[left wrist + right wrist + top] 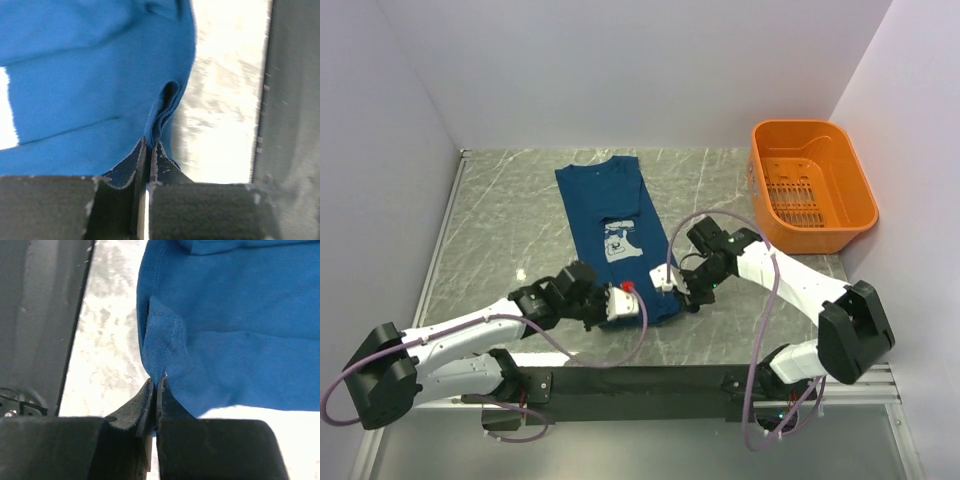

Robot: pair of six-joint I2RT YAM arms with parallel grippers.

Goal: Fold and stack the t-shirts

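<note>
Left of the orange basket (820, 235), and well apart from it, a dark blue t-shirt (605, 205) lies on the grey marbled worktop (500, 220). It is folded into a long narrow panel, with the side nearer the basket turned over onto the chest. Its pale print (620, 243) faces up, and its hem (645, 318) is the end closest to the two arms.

The left arm (460, 335) reaches in from the side away from the basket. The left arm's jaws are pressed together on a small fold of fabric at the part of the hem farther from the basket. In the left wrist view the cloth puckers into a raised loop just beyond their tips.

The right arm (800, 285) bends in from the near side of the basket. The right arm's jaws are likewise closed tight on the part of the hem nearer the basket, and in the right wrist view a stitched flap of blue cloth stands up out of them. Whether the pinched cloth is lifted clear of the worktop cannot be told.

A black rail (630, 380) runs along the worktop's edge, nearer the arms than the basket is, with bare worktop showing between it and the hem.
</note>
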